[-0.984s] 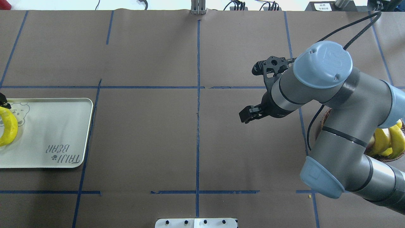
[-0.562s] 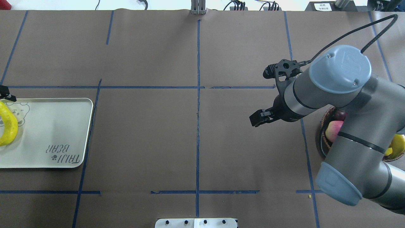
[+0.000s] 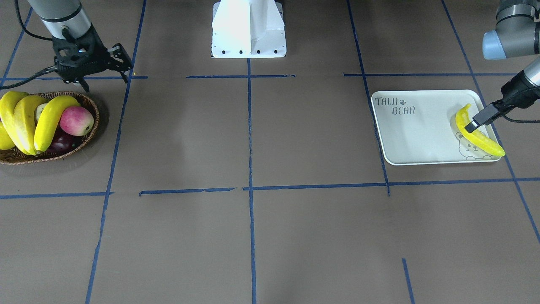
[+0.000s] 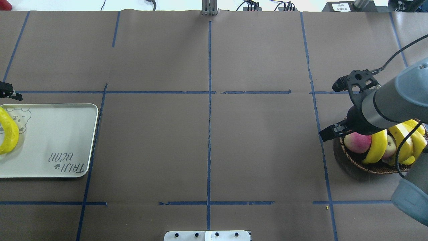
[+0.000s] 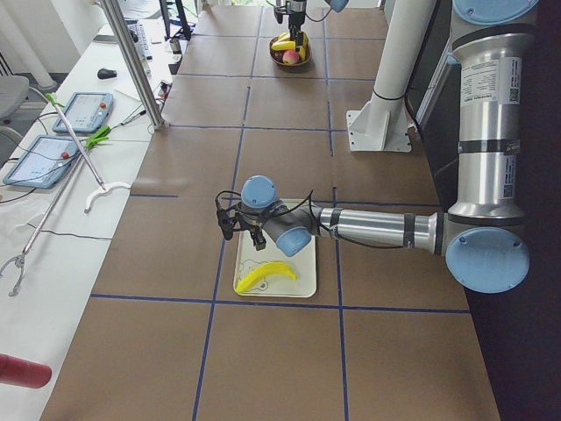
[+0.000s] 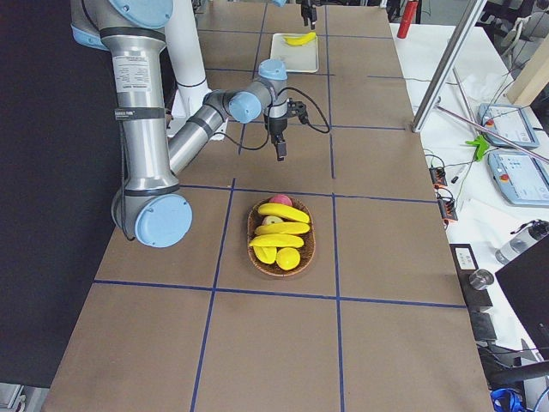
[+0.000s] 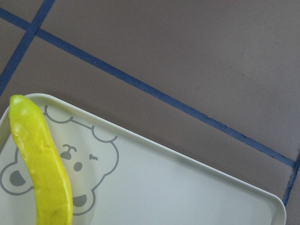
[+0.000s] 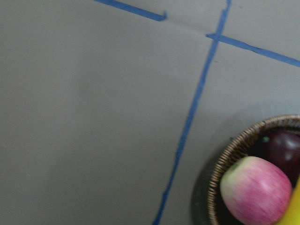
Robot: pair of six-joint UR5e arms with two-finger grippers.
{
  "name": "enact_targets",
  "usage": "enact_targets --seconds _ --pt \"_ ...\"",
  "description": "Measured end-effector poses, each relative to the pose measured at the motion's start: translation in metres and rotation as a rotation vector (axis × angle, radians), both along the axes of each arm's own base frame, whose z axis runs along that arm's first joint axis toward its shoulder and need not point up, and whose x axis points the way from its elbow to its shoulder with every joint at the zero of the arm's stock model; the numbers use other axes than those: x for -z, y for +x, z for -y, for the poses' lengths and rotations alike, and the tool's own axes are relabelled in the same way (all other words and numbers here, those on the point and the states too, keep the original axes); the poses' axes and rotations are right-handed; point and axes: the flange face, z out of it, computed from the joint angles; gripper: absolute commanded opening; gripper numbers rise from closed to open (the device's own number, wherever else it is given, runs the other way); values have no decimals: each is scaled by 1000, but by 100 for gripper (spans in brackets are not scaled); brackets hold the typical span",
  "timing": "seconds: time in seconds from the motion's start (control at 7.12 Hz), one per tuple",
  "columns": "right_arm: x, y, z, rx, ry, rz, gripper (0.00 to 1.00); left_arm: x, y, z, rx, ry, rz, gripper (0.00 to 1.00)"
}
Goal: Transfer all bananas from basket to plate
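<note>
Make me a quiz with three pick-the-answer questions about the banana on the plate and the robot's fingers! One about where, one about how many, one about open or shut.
1. Where on the plate does the banana lie?
A. on the printed words
B. over the bear face
C. in the middle

2. How many bananas are on the plate?
A. one
B. two
C. three

3. The right gripper has its fingers:
A. shut on a banana
B. shut tight on nothing
C. open, holding nothing

Answers: B, the left wrist view shows it crossing the bear drawing; A, only that one is there; C, a wide empty gap shows from overhead.
</note>
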Motion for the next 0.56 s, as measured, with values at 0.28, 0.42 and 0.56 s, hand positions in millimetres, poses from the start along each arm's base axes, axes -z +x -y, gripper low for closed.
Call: enact_targets --seconds 0.28,0.42,0.56 --pt "-53 50 -7 -35 -26 -58 97 1 0 0 -1 3 -1 100" --pt "-77 66 -8 -42 -14 -54 92 1 0 -1 -1 3 -2 100" --pt "-98 70 -7 -89 -33 -38 78 1 0 -1 -2 5 -3 100"
